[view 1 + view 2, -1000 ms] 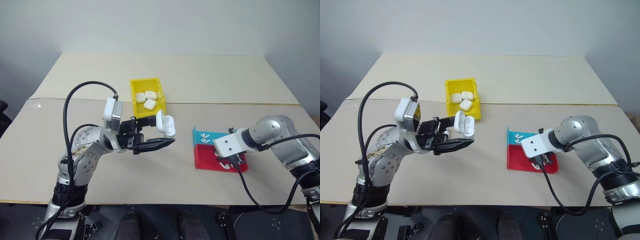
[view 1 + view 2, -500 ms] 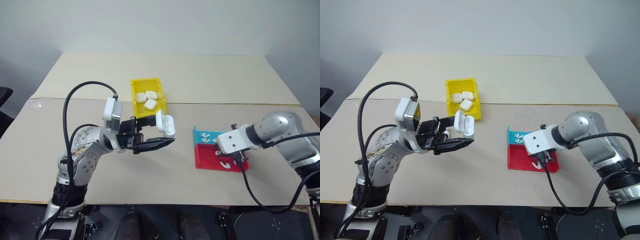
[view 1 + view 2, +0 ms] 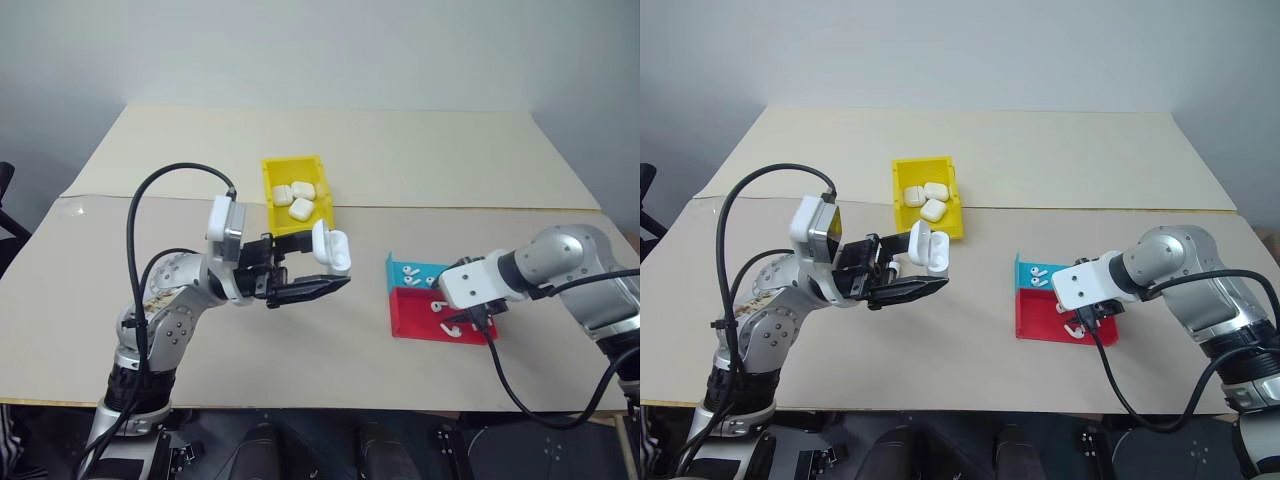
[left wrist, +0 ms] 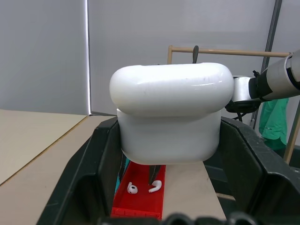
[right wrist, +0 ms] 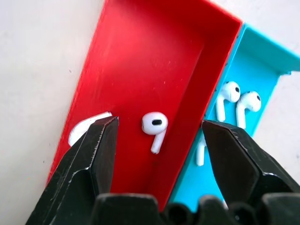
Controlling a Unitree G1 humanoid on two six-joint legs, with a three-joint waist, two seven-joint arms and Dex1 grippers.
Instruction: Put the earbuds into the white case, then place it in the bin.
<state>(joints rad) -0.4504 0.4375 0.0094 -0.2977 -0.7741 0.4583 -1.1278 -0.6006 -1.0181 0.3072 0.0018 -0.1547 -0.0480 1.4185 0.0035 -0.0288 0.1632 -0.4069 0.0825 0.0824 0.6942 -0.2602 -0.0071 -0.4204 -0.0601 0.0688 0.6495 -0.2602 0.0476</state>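
The left gripper (image 3: 318,272) is seen raised above the beige table (image 3: 131,285), its black fingers clamped on the case (image 3: 331,250), which is held with its lid flipped up. In the left wrist view the case (image 4: 171,112) appears as a glossy, rounded white block wedged between the 2 fingers; its inside can be made out from the eye views. Behind it, on the far side of the table, the yellow bin (image 3: 296,195) is found, with 3 similar white cases (image 3: 298,198) lying in it. The bin is a plain plastic rectangle with a lower front lip.

To the right, a red tray (image 3: 410,315) and a blue tray (image 3: 405,271) are set touching, side by side. The right gripper (image 5: 159,136) is held spread wide over the red tray, grasping nothing. Between its fingers 1 earbud (image 5: 154,126) lies loose on the red floor; a second (image 5: 86,126) is half hidden behind a fingertip. 2 more earbuds (image 5: 236,105) rest in the blue tray, and another is partly masked by the tray wall.
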